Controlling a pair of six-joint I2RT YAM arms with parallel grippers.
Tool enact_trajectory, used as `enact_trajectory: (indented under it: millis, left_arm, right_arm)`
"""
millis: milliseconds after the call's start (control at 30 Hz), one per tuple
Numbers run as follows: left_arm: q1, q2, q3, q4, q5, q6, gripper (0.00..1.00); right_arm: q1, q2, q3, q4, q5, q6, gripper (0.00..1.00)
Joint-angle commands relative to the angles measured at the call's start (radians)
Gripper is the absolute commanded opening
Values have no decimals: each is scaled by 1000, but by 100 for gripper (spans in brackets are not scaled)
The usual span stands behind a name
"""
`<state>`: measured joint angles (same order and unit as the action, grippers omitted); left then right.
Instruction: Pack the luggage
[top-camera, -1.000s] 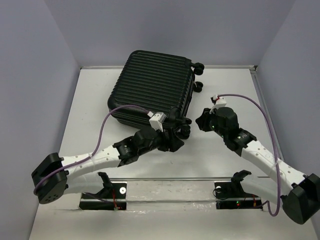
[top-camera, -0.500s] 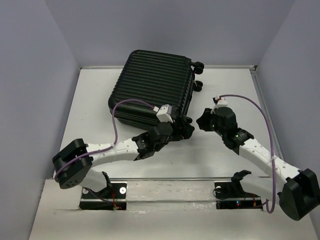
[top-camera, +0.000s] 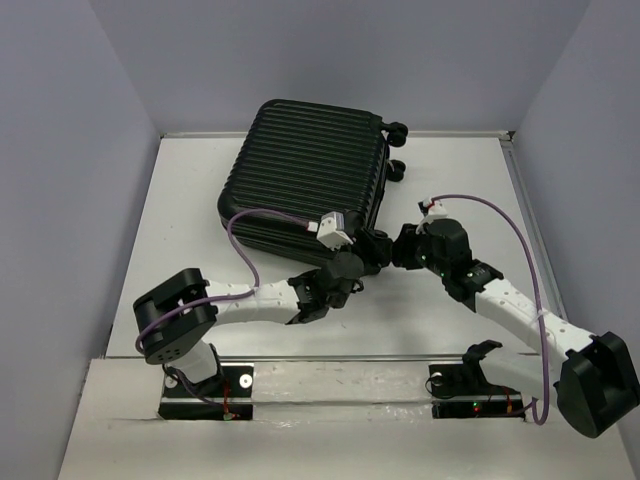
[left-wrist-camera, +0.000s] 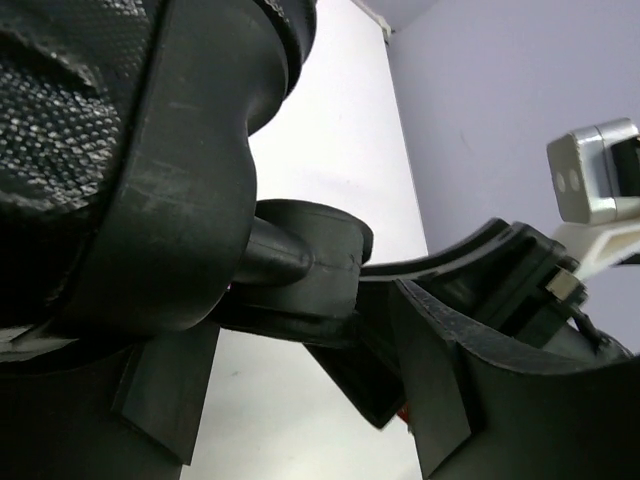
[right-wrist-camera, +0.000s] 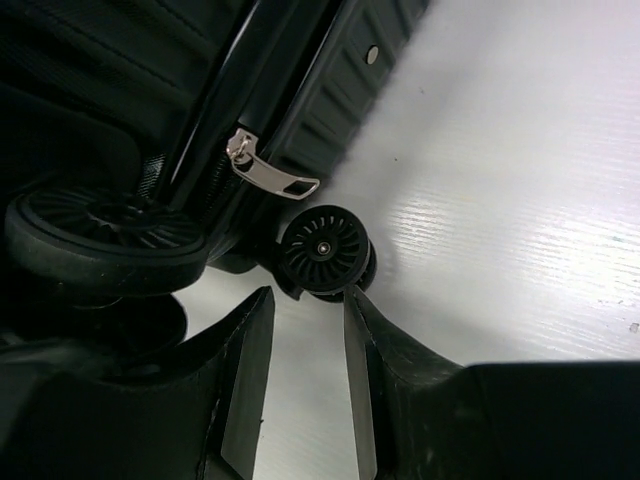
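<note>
The luggage (top-camera: 305, 175) lies shut at the table's (top-camera: 190, 200) far middle, so opening is judged the step in hand. The right gripper (right-wrist-camera: 306, 310) is held narrowly parted, empty, beside 1 wheel (right-wrist-camera: 323, 248) (the left gripper is wide open; whether it is moving cannot be told). Next, the zip pull (right-wrist-camera: 272, 172) must be pinched squarely.

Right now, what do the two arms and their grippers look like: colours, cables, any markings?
Both match: the left arm and right arm have white links between black joint housings. A purple cable loops along each, ending at a small white block by the wrist. The left gripper and right gripper are black with plain tapered fingers. No markings show.
</note>
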<state>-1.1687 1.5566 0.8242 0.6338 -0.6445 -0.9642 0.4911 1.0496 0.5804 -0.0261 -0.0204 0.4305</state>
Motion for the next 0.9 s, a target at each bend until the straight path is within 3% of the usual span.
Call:
enact_trajectory:
  millis: [0,100,133,200,233,300,700,867]
  left_arm:
    - [-26,32,73,162,-228,-21,75]
    - [-26,52,102,190,-248,-21,72]
    - [-26,60,111,194,-250,-19,58]
    - [-29,50,110,210,-241,-2,41]
    - [-34,42,107,219,-242,16,24]
    - [-48,4,93,224,-247,62,8]
    - [-54,-148,-11,175,-193,108,6]
    - [-46,-178,-51,161,-164,98,6]
  right_arm:
    - [-5,1,-4,80,-44,-10,39]
    - [-5,-16,-22,84,-44,-7,40]
    - [-5,-20,-28,84,-42,-9,40]
    - [-5,-23,-30,84,-46,-22,40]
    - [-5,-25,-30,86,-47,-29,40]
    - [-5,-19,-31,101,-55,-47,41]
    - [-66,107,-83,461,-282,-213,42]
    - [-86,200,-96,620,-513,-214,52]
